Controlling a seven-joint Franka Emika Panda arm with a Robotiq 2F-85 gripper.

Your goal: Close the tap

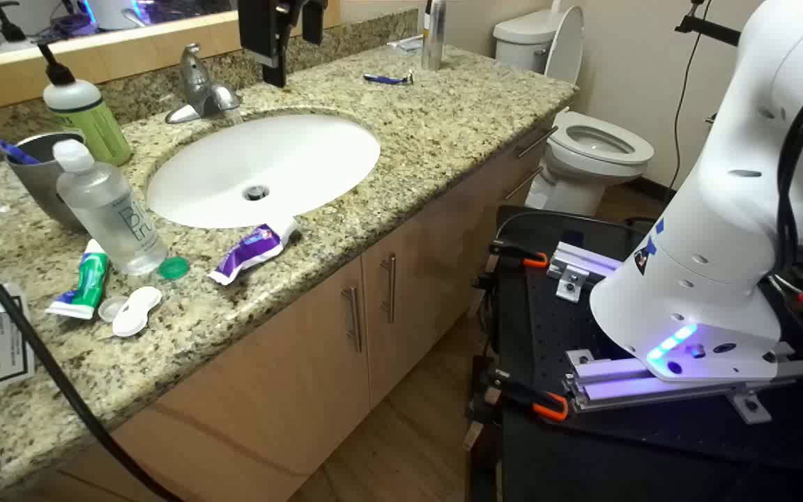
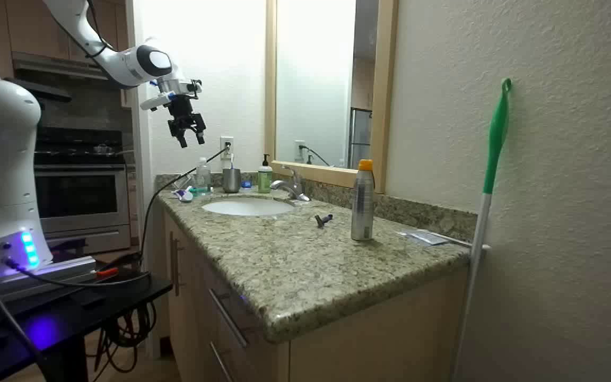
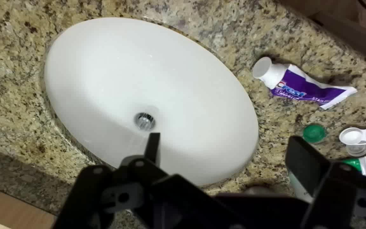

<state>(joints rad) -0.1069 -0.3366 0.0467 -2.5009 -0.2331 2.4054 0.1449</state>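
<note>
In an exterior view, the chrome lever faucet stood at upper left, just beside the white oval basin. Low in the wrist view, the Robotiq gripper had its jaws spread wide apart.

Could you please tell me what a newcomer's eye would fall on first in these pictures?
Most likely the white robot arm next to the countertop, with a blue light strip glowing low on it and its open black gripper hanging above the counter. Next might come the bright oval basin set into the speckled stone, with the chrome tap beside it. The purple toothpaste tube lying near the rim would also stand out.
</note>
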